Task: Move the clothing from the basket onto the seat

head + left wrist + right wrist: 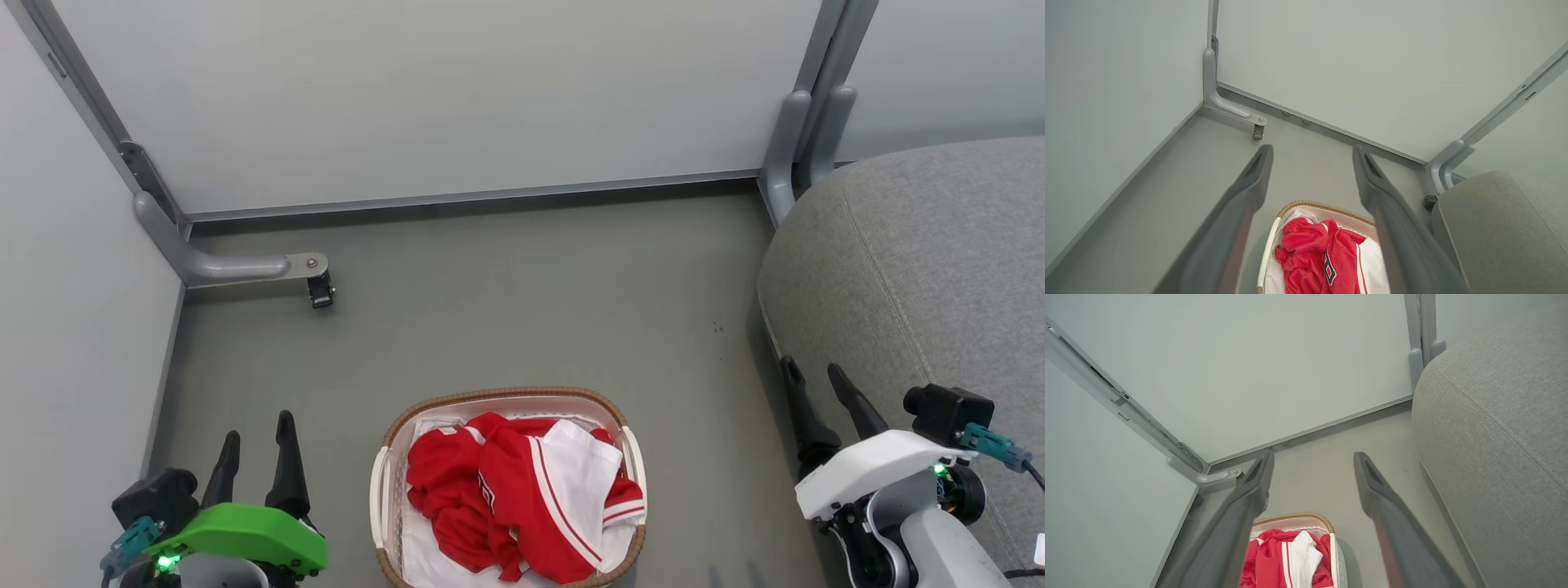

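The jaws of the left gripper (258, 429) and the right gripper (810, 365) are both standing spread wide and gripping nothing, each pair of fingers pointing forward over the floor (522, 310). The clothing (506, 498), a crumpled red heap with white panels and stripes, is lying in the basket (498, 395), which is sitting on the floor between the two grippers. That is inward to the right of the left jaws and inward to the left of the right jaws, and behind both sets of fingertips rather than ahead of them. In the head view the left jaws are looking somewhat nearer the basket's side than the right ones. The seat (922, 269) is lying just beside the right jaws on their outer side, well apart from the left jaws and across the basket from them. The heap is bunching with no clear long axis, its thick red folds lying toward the left jaws and its white panel draping toward the right ones. Either arm is probably needing to draw back, inward and down to reach it, and the right arm seems better placed for the carry.
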`<state>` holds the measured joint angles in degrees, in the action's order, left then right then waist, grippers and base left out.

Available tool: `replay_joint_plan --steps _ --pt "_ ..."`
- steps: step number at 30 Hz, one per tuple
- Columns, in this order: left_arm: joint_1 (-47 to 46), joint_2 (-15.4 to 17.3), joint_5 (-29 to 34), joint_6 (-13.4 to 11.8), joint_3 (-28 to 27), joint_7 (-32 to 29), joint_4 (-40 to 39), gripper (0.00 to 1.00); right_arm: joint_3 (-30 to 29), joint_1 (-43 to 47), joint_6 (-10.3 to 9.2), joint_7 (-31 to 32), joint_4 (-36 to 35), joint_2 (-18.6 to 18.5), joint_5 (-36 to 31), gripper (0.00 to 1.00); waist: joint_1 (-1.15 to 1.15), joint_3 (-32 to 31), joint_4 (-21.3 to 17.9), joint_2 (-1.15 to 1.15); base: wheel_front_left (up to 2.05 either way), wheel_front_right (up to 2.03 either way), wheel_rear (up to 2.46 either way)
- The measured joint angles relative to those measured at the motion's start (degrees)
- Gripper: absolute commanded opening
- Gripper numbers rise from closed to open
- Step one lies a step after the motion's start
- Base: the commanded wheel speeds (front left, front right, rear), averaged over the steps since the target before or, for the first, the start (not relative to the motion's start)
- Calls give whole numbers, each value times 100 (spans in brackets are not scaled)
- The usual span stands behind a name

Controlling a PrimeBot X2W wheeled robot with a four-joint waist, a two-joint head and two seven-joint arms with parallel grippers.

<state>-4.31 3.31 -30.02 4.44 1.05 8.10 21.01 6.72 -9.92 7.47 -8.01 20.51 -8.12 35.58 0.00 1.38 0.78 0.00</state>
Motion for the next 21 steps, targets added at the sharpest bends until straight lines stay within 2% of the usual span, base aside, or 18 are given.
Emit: replay_joint_plan --steps 21 --pt "133 -34 1037 -197 85 278 155 100 -68 154 1 -293 174 91 -1278 100 0 8 -22 0 0 0 0"
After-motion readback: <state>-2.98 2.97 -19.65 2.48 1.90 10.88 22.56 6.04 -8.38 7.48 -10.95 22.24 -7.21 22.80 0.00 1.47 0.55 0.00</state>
